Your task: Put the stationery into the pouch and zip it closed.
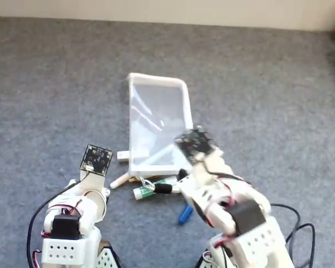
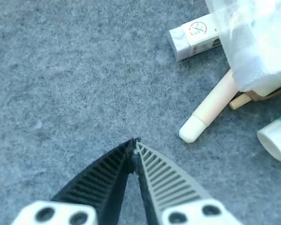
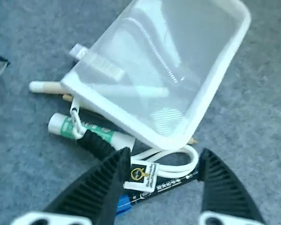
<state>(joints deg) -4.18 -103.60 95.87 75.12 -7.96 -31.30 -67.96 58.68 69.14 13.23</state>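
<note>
Surface: grey, short-napped felt or carpet point(image 1: 268, 84), with a pale strip of wall along the far edge.

Pouch point(image 1: 187, 109): a flat rectangle with rounded corners, made of clear film and fine mesh inside a white border. It lies on the carpet ahead of both arms. Its long axis runs away from them, and its near short end lies over the stationery.

Stationery, clustered at that near end:
- eraser point(image 2: 196, 35) — a white block in a printed sleeve, just beside the pouch's corner
- cream pen point(image 2: 210, 110) — a smooth cylinder with a rounded cap, angled out from under the pouch
- wooden pencil point(image 2: 241, 100), mostly covered by the pouch
- green-and-white tube point(image 3: 91, 131), lying roughly parallel to the near end
- black marker point(image 3: 171, 179) with a blue end, beside a white cord loop point(image 3: 178, 157)

Left gripper point(image 2: 134, 140): ribbed fingers, one black and one grey, pressed tip to tip with nothing between them. It points down at bare carpet near the cream pen.

Right gripper point(image 3: 161, 161): black ribbed fingers spread wide and holding nothing. It is poised above the pouch's near end, straddling the cord loop and black marker. The right arm point(image 1: 234, 215) leans forward over the cluster.
</note>
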